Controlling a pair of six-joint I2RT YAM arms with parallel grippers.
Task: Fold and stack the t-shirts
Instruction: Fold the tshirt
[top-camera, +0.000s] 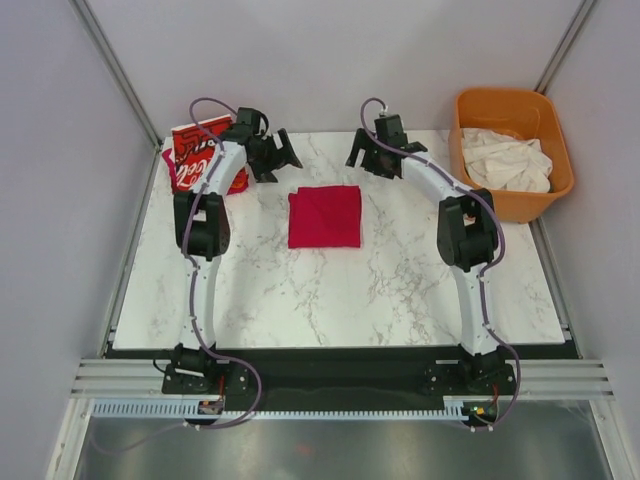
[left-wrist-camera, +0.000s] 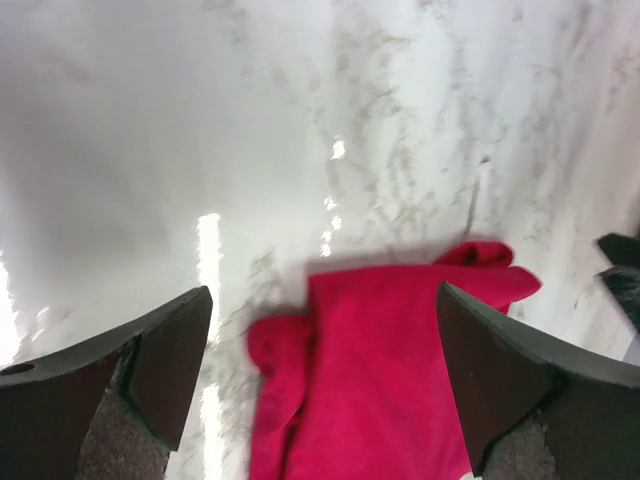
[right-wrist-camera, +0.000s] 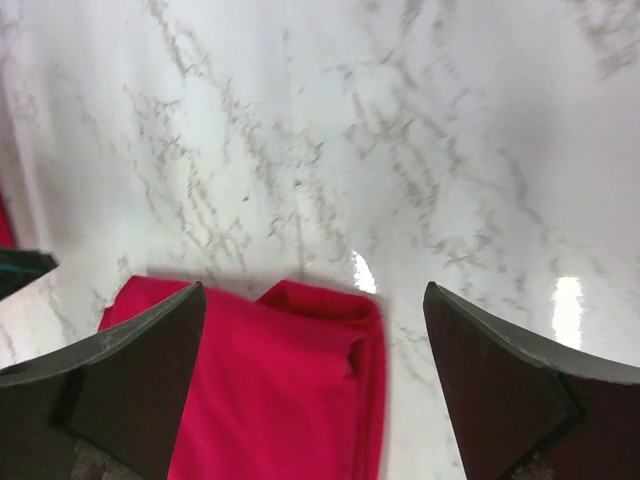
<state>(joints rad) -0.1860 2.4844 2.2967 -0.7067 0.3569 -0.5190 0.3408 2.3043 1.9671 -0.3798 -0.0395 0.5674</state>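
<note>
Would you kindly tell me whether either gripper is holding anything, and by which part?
Nothing is held. The left gripper and the right gripper both stand open, and the folded crimson t-shirt lies flat on the marble table, ungripped.

**Shirts Seen Only in Part**

In the top view's upper left, the left arm covers part of the Coca-Cola shirt. At upper right, the off-white shirts lie bunched in the orange tub, and their number cannot be told. The left wrist view's bottom edge cuts off the crimson shirt. The right wrist view crops it likewise, and a finger at lower left hides its side. A dark shape at the left wrist view's right edge is cropped and cannot be identified.
</note>
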